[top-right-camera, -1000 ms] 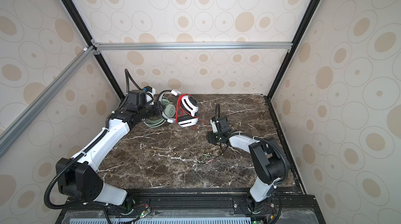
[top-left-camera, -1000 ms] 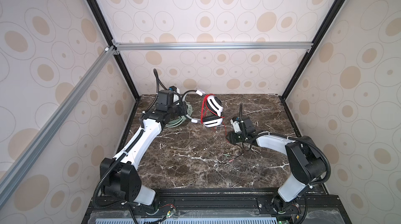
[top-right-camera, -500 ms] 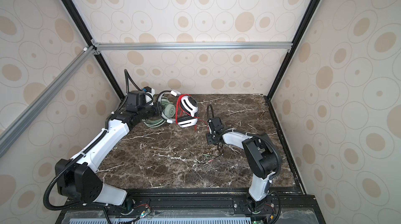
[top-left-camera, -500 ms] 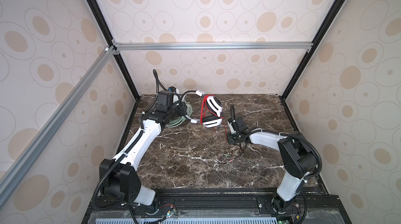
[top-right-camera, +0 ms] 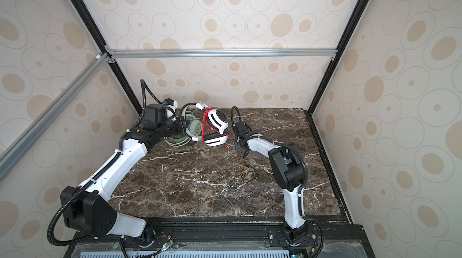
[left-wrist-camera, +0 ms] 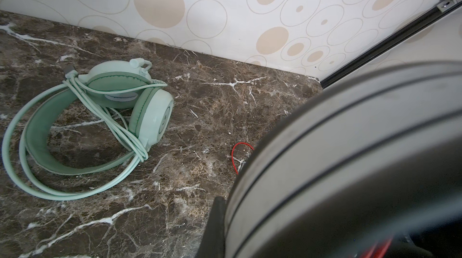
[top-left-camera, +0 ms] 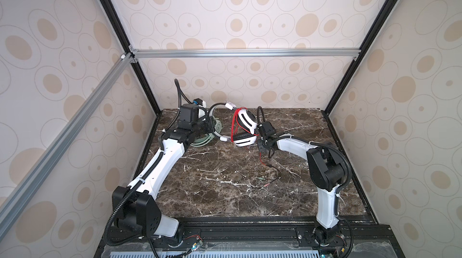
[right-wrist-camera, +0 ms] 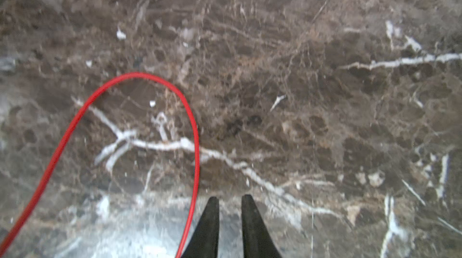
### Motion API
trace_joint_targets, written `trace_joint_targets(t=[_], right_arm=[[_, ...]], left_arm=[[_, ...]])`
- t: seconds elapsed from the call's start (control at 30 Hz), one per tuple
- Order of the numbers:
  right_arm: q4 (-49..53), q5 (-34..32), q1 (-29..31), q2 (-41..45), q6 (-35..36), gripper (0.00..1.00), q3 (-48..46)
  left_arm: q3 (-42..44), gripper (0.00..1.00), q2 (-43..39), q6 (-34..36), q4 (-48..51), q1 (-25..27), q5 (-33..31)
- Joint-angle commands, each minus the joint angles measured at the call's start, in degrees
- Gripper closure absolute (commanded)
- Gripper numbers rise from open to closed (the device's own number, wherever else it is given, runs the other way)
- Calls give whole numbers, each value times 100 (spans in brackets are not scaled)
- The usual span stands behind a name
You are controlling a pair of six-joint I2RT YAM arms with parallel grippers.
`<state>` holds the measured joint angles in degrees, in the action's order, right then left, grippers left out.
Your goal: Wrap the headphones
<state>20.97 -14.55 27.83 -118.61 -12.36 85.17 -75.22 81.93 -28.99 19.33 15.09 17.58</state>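
We saw the white-and-black headset (top-left-camera: 246,121), red cable (top-left-camera: 234,125) looped over it, left gripper (top-left-camera: 212,124) clenched on its band, right gripper (right-wrist-camera: 230,200) slightly parted, empty.

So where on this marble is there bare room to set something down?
Free: the back right corner beyond the right hand; the front stretch between the left arm and the cable plugs. Crowded: back left and centre, with mint headset, white-and-black headset, red cable.

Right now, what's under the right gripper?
Bare marble table lies under the right gripper. The red cable loops beside its fingertips, not between them. What lies right beneath the fingers themselves is bare too.
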Motion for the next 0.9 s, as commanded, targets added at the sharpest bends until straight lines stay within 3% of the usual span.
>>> trace_joint_targets(t=[0.0, 0.13, 0.5, 0.6, 0.77, 0.87], right_arm=[[534, 130, -116, -384, 49, 78, 430], [486, 442, -120, -462, 154, 57, 467], [68, 1435, 123, 62, 586, 33, -269], [-108, 2191, 231, 230, 650, 33, -418], [-1492, 4822, 199, 658, 150, 34, -1154], [-2306, 5369, 120, 935, -374, 34, -1577]], left_arm=[[-106, 100, -333, -203, -386, -34, 152], [-113, 100, -362, -194, -369, -33, 134], [-98, 100, -421, -227, -395, -33, 167], [-98, 100, -450, -223, -395, -33, 157], [-98, 100, -514, -208, -377, -33, 108], [-107, 100, -533, -205, -364, -33, 85]])
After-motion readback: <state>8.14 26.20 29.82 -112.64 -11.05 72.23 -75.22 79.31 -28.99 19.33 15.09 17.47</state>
